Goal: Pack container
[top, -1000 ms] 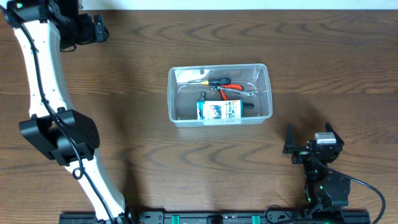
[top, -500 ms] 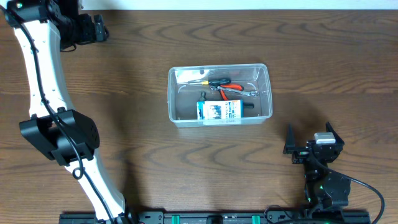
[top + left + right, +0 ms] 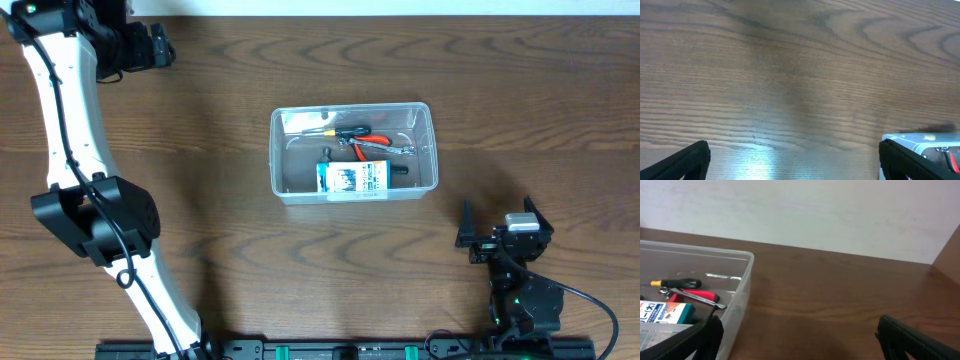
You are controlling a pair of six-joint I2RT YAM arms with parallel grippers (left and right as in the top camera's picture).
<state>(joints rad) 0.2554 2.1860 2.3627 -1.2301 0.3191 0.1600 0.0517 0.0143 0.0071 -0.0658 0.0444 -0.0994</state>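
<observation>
The container point(image 3: 350, 106), a clear plastic tub, stands mid-table. Inside lie red-handled pliers point(image 3: 372, 146), a black screwdriver with a yellow tip point(image 3: 340, 131) and a blue-and-white box point(image 3: 352, 178). My left gripper point(image 3: 168, 46) hovers at the far left back corner, well away from the tub, open and empty. In the left wrist view its fingers point(image 3: 685, 162) frame bare wood, with a corner of the container point(image 3: 935, 141) at the right edge. My right gripper point(image 3: 497, 212) rests near the front right, open and empty. The right wrist view shows the container point(image 3: 742, 292) to its left.
A pale wall point(image 3: 800, 215) runs behind the table's far edge. The left arm's white links point(image 3: 70, 130) stretch along the table's left side. The arm bases sit on a rail point(image 3: 330, 350) at the front edge.
</observation>
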